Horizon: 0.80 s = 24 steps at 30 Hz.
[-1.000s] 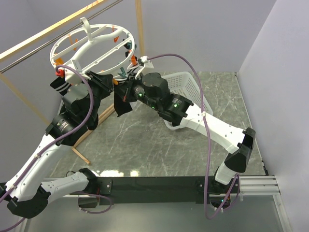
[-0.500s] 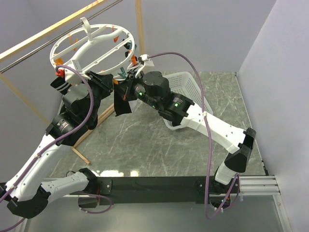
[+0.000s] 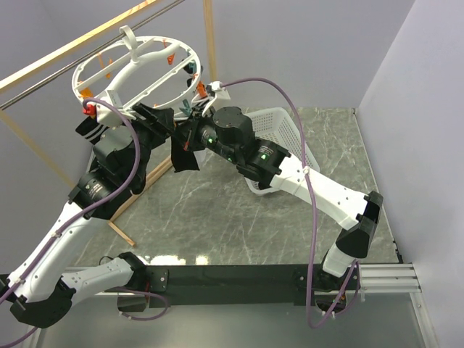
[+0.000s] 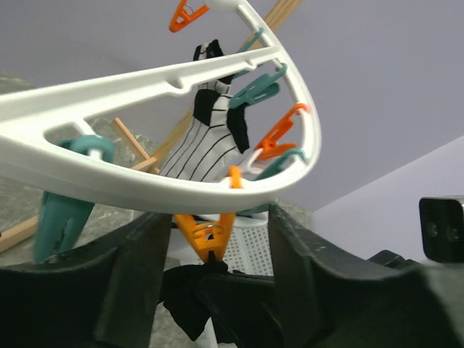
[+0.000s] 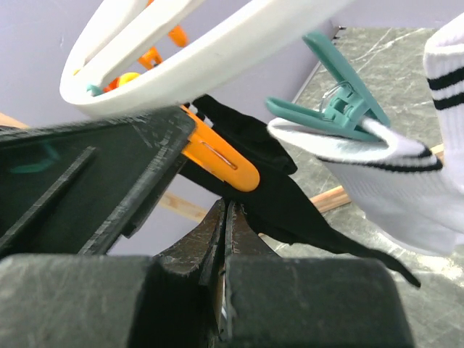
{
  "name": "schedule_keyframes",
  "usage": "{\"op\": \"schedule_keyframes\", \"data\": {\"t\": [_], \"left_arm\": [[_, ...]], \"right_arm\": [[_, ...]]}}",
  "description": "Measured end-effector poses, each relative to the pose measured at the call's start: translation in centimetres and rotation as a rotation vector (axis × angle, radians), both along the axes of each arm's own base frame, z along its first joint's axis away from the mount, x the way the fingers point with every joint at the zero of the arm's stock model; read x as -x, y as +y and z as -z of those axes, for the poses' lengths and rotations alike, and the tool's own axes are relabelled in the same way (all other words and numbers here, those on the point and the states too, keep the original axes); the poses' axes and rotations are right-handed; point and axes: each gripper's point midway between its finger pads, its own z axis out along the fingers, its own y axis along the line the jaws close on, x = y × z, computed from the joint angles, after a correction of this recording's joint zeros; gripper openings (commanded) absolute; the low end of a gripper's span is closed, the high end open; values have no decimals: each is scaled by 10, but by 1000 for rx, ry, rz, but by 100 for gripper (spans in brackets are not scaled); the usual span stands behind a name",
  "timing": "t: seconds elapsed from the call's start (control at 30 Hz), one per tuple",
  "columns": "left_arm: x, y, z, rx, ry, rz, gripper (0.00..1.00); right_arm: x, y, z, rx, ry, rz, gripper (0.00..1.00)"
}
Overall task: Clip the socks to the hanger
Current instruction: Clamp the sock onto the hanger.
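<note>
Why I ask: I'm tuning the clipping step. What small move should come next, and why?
Probably open the right gripper to let go of the black sock. The left gripper's fingers straddle the orange clip under the hanger with a gap showing, while the right gripper is shut on the black sock, whose edge sits right at the clip's lower tip.

In the top view, the fingertips of the left hand point(image 3: 168, 125) and the right hand point(image 3: 190, 136) are crowded under the hanger point(image 3: 136, 64) and too small to make out. From the right wrist, the orange clip point(image 5: 217, 156) has its mouth behind a dark finger, so whether it bites the black sock point(image 5: 246, 134) cannot be told. The white sock point(image 5: 406, 181) runs off the right edge. The right arm covers part of the basket point(image 3: 279, 119) on the bench point(image 3: 217, 217).
</note>
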Motion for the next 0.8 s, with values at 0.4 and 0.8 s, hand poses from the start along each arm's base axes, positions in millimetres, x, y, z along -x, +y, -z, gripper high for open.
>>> {"op": "schedule_keyframes", "data": {"t": [0.4,0.8], "left_arm": [[1,3,-4,10,-13,-11,72],[7,9,0,-13,15,-13,75]], "right_arm": [[-2,3,2,18,12,3,11],[3,-19,20,142,79,-16,67]]}}
